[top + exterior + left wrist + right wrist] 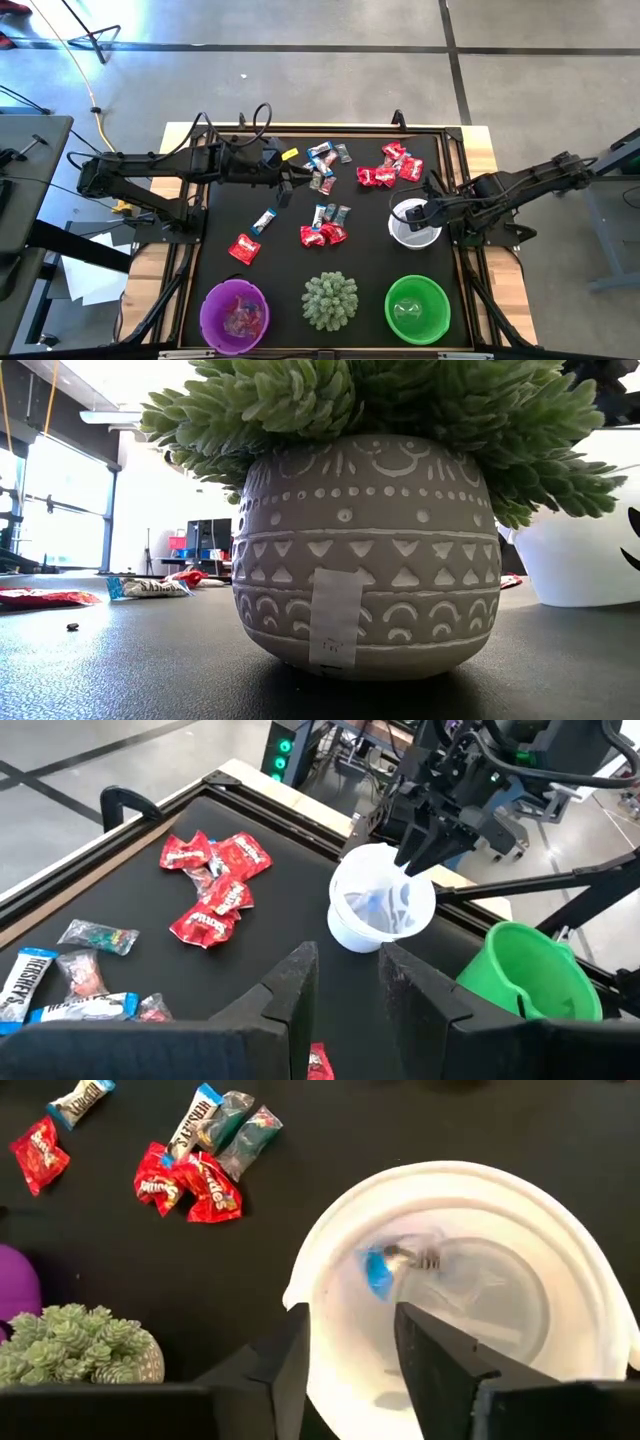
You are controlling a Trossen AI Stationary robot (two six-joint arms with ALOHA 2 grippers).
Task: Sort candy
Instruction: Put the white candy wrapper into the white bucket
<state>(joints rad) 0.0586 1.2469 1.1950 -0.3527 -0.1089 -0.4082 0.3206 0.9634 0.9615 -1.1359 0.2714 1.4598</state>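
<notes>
Hovering over the round white plastic bowl [414, 222] at the right of the black table mat [280, 255], the right gripper [430, 213] works while the left gripper [287, 186] is high above the scattered shiny wrapped candy [322, 234] mid-table; a purple bowl [236, 315], a spiky green plant in a pot [330, 300] and a green bowl [417, 309] line the near edge.

At table height, the patterned grey pot [360, 560] fills the frame, with red and blue-and-white sweets lying flat on the mat behind it.

From the left wrist, its dark fingers [290, 990] stand parted and empty, the red cluster just beyond, the right arm poised above the white bowl's rim.

From the right wrist, the fingers [440, 1350] are spread with nothing between them, and a blue-wrapped piece [380, 1272] lies blurred inside the bowl, apparently just let go.

The risk: the light bowl could tip or skid if a finger clips its rim on withdrawal, and both arms converging mid-table might collide.
</notes>
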